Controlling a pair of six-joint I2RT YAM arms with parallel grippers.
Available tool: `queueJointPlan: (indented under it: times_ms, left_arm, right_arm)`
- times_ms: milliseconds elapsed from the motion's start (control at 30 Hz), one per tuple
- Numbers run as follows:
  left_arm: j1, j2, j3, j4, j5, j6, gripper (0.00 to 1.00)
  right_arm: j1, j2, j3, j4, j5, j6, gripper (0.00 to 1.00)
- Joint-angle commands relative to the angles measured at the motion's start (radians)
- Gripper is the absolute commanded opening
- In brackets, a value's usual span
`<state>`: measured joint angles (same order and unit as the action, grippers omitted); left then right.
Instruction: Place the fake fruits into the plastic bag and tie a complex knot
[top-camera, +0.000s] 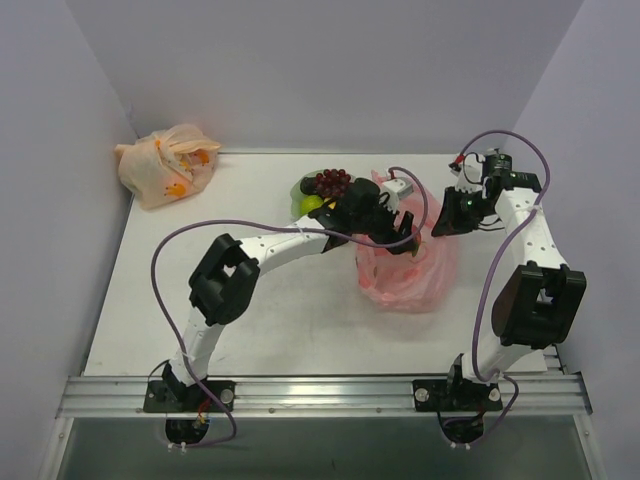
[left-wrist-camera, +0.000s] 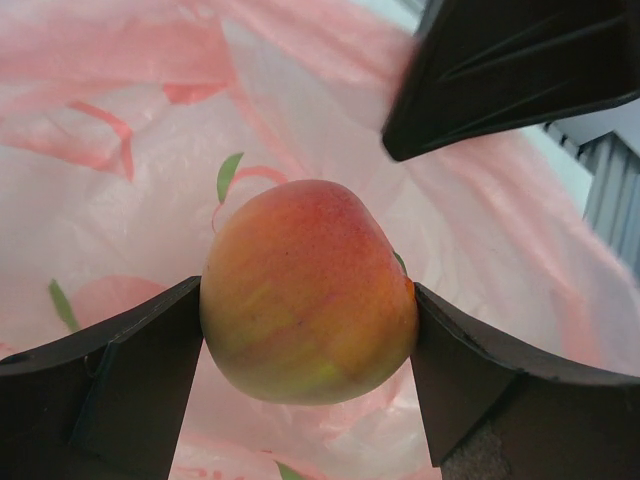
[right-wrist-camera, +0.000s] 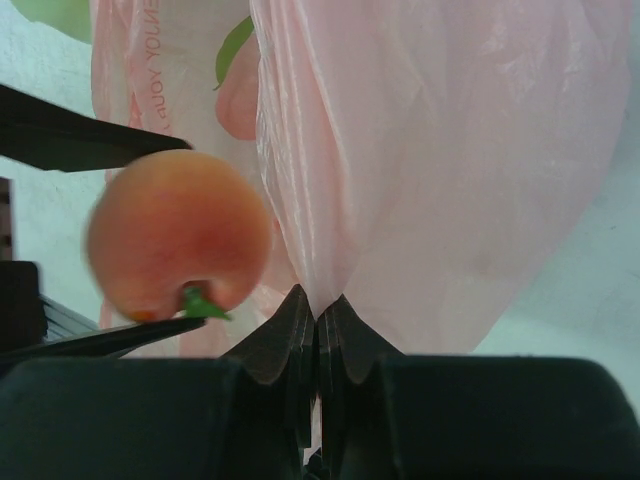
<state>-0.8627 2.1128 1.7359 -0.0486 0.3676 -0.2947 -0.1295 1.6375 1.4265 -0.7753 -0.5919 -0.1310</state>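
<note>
White table (top-camera: 290, 320), pale walls (top-camera: 330, 70): left gripper (left-wrist-camera: 308, 300) spread wide, releasing the peach (left-wrist-camera: 300, 250) over the pink bag (right-wrist-camera: 430, 150); right gripper (right-wrist-camera: 317, 315), fully closed, pinches its rim.

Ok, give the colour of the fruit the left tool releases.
The peach: orange-red fading to yellow-green; left wrist view.

Pale lavender walls (top-camera: 320, 70) enclose a white table (top-camera: 290, 330) edged by a metal rail (top-camera: 320, 390).
</note>
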Motion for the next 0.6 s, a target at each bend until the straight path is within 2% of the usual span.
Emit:
queueJointPlan:
  times_ms: [0,100,333,467,567]
  left_arm:
    - [-0.009,0.029,0.062,0.035,-0.058,0.017,0.86]
    - [-0.012,0.033,0.062,0.015,-0.079,0.032,0.97]
    - [0.001,-0.075,0.044,-0.042,-0.090,0.089,0.97]
    - [0.053,-0.160,0.039,-0.095,-0.053,0.083,0.97]
    - [0.140,-0.224,0.001,-0.065,-0.001,0.091,0.97]
  right_arm:
    - [0.007,-0.019,-0.009,-0.038,-0.034,-0.004,0.00]
    - [0.005,-0.015,-0.015,-0.038,-0.034,-0.004,0.00]
    - [0.004,-0.007,-0.017,-0.036,-0.036,-0.004,0.00]
    - [0.004,-0.011,-0.015,-0.035,-0.031,-0.004,0.00]
    - [0.002,-0.013,-0.011,-0.036,-0.026,-0.005,0.00]
